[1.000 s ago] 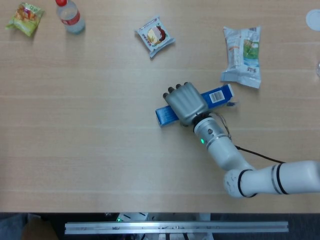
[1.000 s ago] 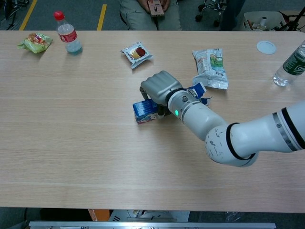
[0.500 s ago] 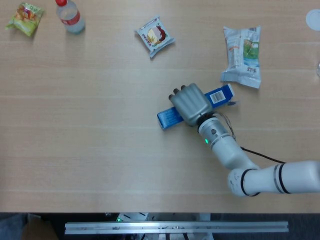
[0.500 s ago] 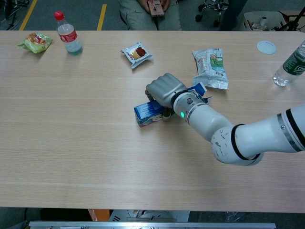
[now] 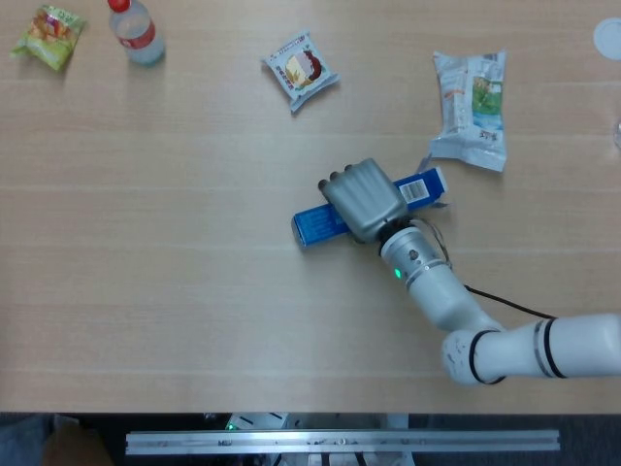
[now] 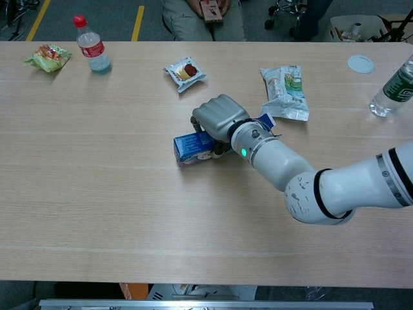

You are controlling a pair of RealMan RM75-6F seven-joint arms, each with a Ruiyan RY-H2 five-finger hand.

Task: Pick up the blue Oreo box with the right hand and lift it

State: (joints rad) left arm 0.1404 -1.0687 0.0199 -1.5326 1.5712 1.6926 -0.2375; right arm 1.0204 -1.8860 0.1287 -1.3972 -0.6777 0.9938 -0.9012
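The blue Oreo box [image 5: 315, 223] lies slanted near the table's middle, its left end lower in the head view and its white-labelled right end [image 5: 424, 187] pointing at the white bag. My right hand [image 5: 364, 199] is wrapped over the box's middle from above and grips it, hiding that part. In the chest view the same hand [image 6: 218, 116] covers the box [image 6: 190, 147], whose left end sticks out. Whether the box is off the table is not clear. My left hand shows in neither view.
A white and green bag [image 5: 471, 97] lies just beyond the box's right end. A small snack packet [image 5: 301, 70] sits further back. A red-capped bottle [image 5: 136, 31] and a green packet [image 5: 47, 34] are far left. A green-labelled bottle [image 6: 395, 87] and a white lid [image 6: 361, 63] stand far right.
My right hand has shifted left with the box in its grip, after a small move to the right. The box's left end now reaches further left.
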